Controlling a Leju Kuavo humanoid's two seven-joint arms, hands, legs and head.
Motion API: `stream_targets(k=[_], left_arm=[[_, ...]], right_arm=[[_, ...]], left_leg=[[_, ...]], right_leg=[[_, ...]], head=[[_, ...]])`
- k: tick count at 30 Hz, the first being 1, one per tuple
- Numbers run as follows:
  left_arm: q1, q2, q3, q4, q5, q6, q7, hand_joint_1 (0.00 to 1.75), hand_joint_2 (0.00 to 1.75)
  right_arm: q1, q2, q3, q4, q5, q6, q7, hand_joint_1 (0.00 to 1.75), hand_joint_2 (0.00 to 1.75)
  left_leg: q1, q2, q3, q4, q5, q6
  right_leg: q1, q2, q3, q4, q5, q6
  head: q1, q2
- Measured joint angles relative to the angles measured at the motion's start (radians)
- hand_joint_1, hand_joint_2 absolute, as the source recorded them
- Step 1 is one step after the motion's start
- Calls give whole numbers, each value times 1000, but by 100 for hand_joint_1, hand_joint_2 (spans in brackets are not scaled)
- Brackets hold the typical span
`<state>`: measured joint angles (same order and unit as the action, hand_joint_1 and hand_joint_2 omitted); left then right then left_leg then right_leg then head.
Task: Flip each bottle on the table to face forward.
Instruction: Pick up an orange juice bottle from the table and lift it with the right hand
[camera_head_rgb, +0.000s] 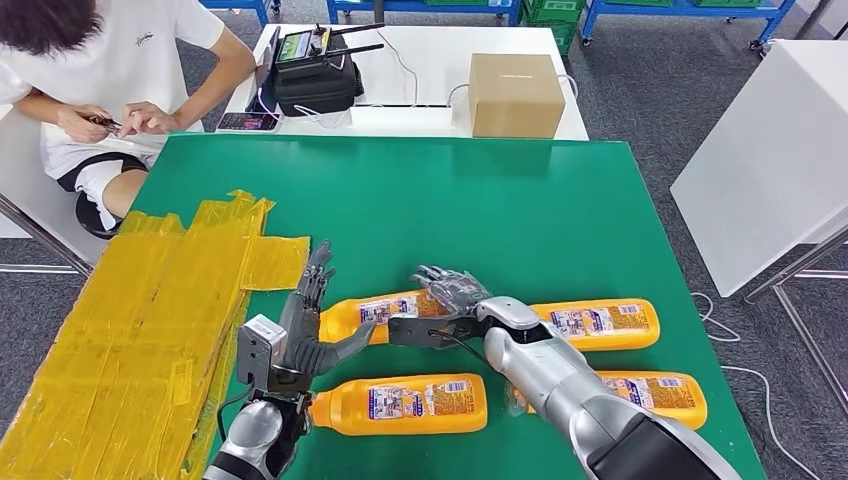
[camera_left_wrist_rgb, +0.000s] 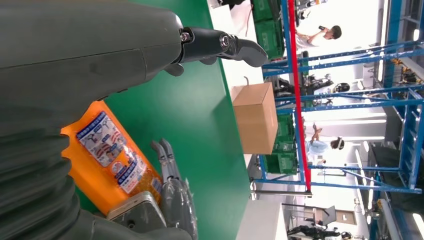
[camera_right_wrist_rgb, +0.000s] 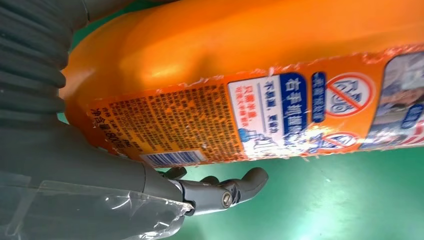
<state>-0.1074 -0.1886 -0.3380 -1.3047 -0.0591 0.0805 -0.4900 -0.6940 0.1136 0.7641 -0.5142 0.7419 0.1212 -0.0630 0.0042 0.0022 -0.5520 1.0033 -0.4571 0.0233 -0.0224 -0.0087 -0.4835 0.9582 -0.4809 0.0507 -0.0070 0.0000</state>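
Four orange bottles are lying on their sides on the green table (camera_head_rgb: 520, 200), in two rows, back labels showing. Far-left bottle (camera_head_rgb: 385, 313) is lying between the two hands; far-right bottle (camera_head_rgb: 600, 322) is lying in line with it, on the other side of the right hand. Near-left bottle (camera_head_rgb: 400, 403) is sitting just beside the left wrist; near-right bottle (camera_head_rgb: 655, 395) is partly hidden behind the right forearm. Left hand (camera_head_rgb: 310, 325) is hovering at the cap end of the far-left bottle, fingers spread and pointing away from the robot, thumb sticking out toward the bottle, holding nothing. Right hand (camera_head_rgb: 455, 295) is lying over the base end of the far-left bottle, fingers extended along its far side; in the right wrist view the bottle body is sitting close against the palm with the fingers (camera_right_wrist_rgb: 235, 187) apart below it, so I cannot tell whether it is gripping. Yellow taped sheeting (camera_head_rgb: 130, 330) is covering the table's left side. Beyond the far edge, a cardboard box (camera_head_rgb: 515, 95) and a black controller (camera_head_rgb: 315, 70) are resting on a white table (camera_head_rgb: 420, 60). A person (camera_head_rgb: 110, 80) is sitting at far left.
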Motion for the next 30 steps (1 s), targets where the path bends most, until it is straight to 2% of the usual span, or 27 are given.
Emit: stream_targets(k=[3, 4, 7, 8, 10, 18, 30], left_arm=[[-4, 0, -4, 3, 4, 1, -4, 0, 175], [-4, 0, -6, 4, 6, 1, -4, 0, 175], [-4, 0, -10, 4, 10, 2, -5, 0, 175], [-4, 0, -11, 4, 10, 2, -5, 0, 175], [-4, 0, -11, 4, 10, 2, -5, 0, 175], [-1, 0, -11, 4, 12, 2, -7, 0, 175], [3, 0, -11, -5, 11, 3, -9, 0, 175]], right_arm=[[-7, 5, 0, 22, -7, -6, -8, 11, 175], [-8, 6, 0, 27, -7, -12, -10, 24, 175], [-8, 9, 0, 35, -8, -27, -12, 130, 175], [-7, 10, 0, 37, -9, -36, -13, 158, 175], [-3, 12, -1, 39, -14, -66, -17, 172, 175], [48, 24, -33, 29, -21, -241, -59, 175, 175], [109, 30, -108, -36, -36, -372, -105, 175, 175]], left_leg=[[0, 0, 1, 0, 0, 0], [0, 0, 1, 0, 0, 0], [0, 0, 2, 0, 0, 0], [0, 1, 2, 0, 0, 0], [0, 1, 2, 0, 0, 0], [0, 0, 1, 0, 0, 0], [0, 0, -2, 0, 0, 0]], right_leg=[[0, 1, 1, 0, 0, 0], [0, 1, 1, 0, 0, 0], [0, 1, 2, 0, 0, 0], [1, 1, 2, 0, 0, 0], [1, 1, 2, 0, 0, 0], [0, 1, 2, 0, 0, 0], [0, 0, -1, 0, 0, 0]], head=[[0, 0], [0, 0], [0, 0], [0, 0], [0, 0], [0, 0], [0, 0]])
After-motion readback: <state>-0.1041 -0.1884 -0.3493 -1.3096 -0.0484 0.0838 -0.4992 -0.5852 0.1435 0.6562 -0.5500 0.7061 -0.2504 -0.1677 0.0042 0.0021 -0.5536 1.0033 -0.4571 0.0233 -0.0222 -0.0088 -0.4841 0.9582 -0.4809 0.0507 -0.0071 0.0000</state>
